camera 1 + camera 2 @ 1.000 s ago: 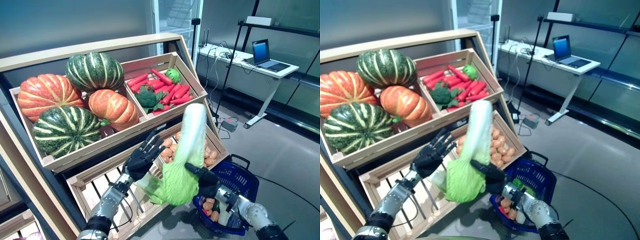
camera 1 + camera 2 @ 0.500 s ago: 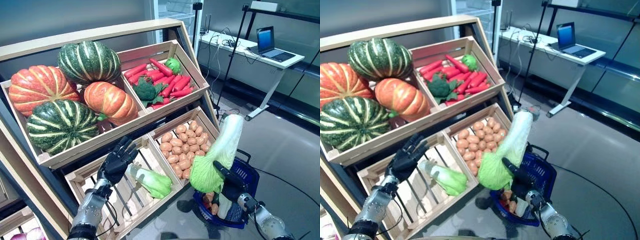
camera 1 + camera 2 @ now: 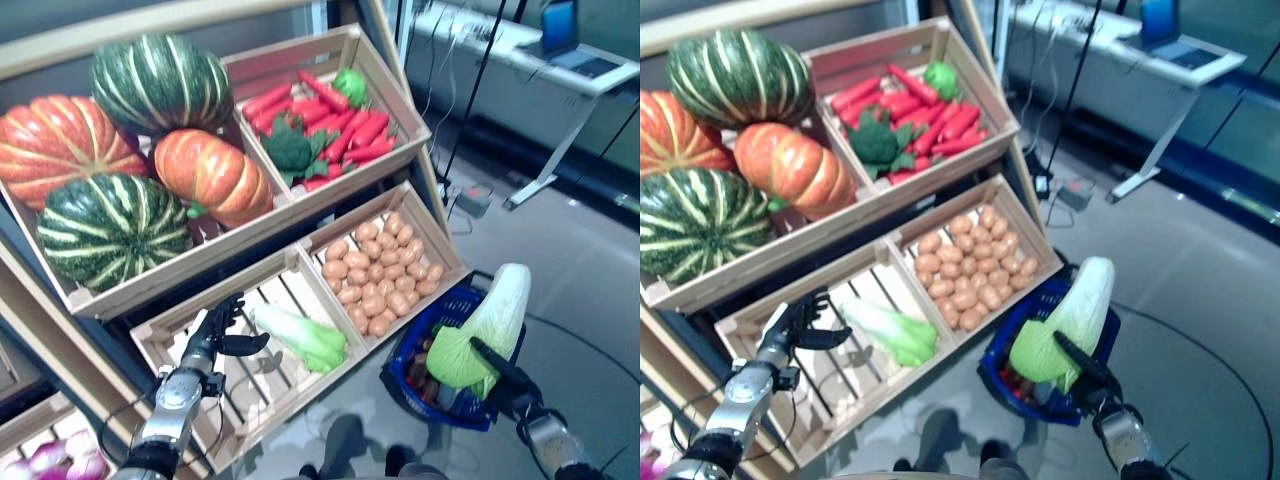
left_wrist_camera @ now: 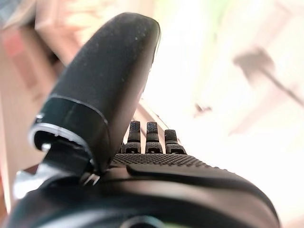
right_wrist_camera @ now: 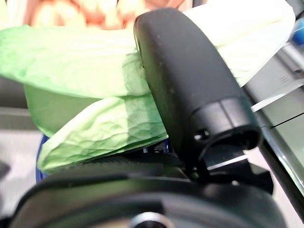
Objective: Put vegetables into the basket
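Observation:
My right hand is shut on a long napa cabbage, pale white at its top and leafy green at its base. It holds the cabbage tilted just over the blue plastic basket on the floor; the cabbage also shows in the right wrist view under the thumb. The basket holds orange and other small vegetables. My left hand is open over the lower left wooden crate, next to another green cabbage lying there, apart from it.
The slanted wooden vegetable stand fills the left and middle. A white desk with a laptop stands at the back right. Grey floor lies right of the basket.
My right hand has carried the cabbage to the right and down, over the basket. My left hand has drawn back to the lower left crate. The camera has tilted down.

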You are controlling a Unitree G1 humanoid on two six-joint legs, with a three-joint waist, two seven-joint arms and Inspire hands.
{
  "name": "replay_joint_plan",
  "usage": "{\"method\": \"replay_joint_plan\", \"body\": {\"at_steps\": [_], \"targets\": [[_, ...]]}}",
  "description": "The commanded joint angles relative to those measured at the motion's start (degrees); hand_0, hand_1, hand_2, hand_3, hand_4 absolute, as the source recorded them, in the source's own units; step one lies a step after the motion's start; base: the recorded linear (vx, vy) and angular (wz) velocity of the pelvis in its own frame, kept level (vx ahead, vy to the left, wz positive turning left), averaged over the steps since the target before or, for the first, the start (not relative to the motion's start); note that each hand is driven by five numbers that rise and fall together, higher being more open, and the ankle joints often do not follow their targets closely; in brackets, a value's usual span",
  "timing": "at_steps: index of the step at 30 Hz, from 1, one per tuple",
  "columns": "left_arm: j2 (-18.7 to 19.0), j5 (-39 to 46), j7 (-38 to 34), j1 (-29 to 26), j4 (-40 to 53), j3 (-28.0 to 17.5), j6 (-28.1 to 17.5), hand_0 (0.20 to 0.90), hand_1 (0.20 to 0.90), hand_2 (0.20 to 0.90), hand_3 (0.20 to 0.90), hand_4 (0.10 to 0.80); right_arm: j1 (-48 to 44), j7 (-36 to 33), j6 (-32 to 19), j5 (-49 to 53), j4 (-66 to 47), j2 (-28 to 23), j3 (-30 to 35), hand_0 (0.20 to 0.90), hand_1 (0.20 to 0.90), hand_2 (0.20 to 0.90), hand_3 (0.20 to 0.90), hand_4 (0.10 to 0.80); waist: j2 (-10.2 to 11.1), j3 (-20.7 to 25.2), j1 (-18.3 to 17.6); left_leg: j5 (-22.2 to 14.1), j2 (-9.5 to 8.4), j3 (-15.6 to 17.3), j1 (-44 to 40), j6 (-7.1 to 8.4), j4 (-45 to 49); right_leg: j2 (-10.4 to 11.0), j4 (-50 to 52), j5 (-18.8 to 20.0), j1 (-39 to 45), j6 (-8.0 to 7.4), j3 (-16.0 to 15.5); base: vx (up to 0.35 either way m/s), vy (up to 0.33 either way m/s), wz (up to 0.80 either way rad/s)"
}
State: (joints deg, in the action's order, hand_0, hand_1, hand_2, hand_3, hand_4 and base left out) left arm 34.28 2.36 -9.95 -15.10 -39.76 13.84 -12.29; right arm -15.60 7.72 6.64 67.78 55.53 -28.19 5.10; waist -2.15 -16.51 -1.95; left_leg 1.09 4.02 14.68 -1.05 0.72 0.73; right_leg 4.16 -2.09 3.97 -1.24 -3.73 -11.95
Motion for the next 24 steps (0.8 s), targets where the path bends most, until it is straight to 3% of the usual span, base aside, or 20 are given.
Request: {"method": "replay_joint_plan", "body": {"at_steps": [1, 6, 10, 21, 24], "targets": [[6.99, -11.97, -14.8, -13.44, 0.17, 1.91, -1.52, 0.9, 0.9, 0.9, 0.9, 0.8, -13.6, -2.07, -9.51, 1.64, 3.45, -5.82, -0.56, 0.3, 0.3, 0.3, 0.3, 0.4, 0.2, -4.31, 0.98, -9.3, -0.47, -1.95, 7.1, 1.74, 15.33, 1.84, 16.55, -12.77, -3.36, 3.2, -3.6, -0.191, -0.037, 0.25], [11.33, -16.21, -17.7, -18.08, 2.75, 5.21, 0.5, 0.9, 0.9, 0.9, 0.9, 0.8, -18.8, -4.01, -9.47, -1.43, 8.42, -10.62, -1.77, 0.3, 0.3, 0.3, 0.3, 0.4, -0.58, -7.71, 1.73, -12.45, 0.14, -2.49, 14.14, 1.93, 25.06, 3.92, 25.66, -15.79, -9.28, 4.08, -5.55, -0.119, -0.026, 0.24], [13.65, -18.07, -19.6, -21.26, 2.95, 6.45, 1.92, 0.9, 0.9, 0.9, 0.9, 0.8, -22.44, -4.86, -8.46, -2.91, 12.62, -12.76, -2.83, 0.3, 0.3, 0.3, 0.3, 0.4, -1.04, -9.75, 2.1, -14.93, 0.96, -2.71, 19.29, 1.03, 31.54, 5.83, 33.99, -18.28, -14.92, 4.64, -6.02, -0.068, 0.004, 0.19], [18.81, -17.99, -26.16, -26.58, 3.02, 7.75, 2.23, 0.9, 0.9, 0.9, 0.9, 0.8, -28.24, -7.44, -6.19, -3.37, 17.05, -17.56, -4.01, 0.3, 0.3, 0.3, 0.3, 0.4, -1.69, -11.97, 2.2, -21.25, 1.4, -2.21, 32.52, -1.19, 46.94, 11.77, 54.16, -24.41, -30.91, 4.77, -3.91, -0.049, 0.018, 0.04], [19.42, -19.32, -29.32, -26.68, 3.32, 7.4, 1.05, 0.9, 0.9, 0.9, 0.9, 0.8, -28.35, -6.87, -5.81, -2.81, 17.27, -17.8, -4.0, 0.3, 0.3, 0.3, 0.3, 0.4, -1.84, -12.16, 2.13, -22.64, 1.64, -2.27, 34.27, -0.92, 49.36, 12.25, 57.05, -25.6, -33.3, 4.46, -2.97, -0.011, 0.0, 0.06]]}}
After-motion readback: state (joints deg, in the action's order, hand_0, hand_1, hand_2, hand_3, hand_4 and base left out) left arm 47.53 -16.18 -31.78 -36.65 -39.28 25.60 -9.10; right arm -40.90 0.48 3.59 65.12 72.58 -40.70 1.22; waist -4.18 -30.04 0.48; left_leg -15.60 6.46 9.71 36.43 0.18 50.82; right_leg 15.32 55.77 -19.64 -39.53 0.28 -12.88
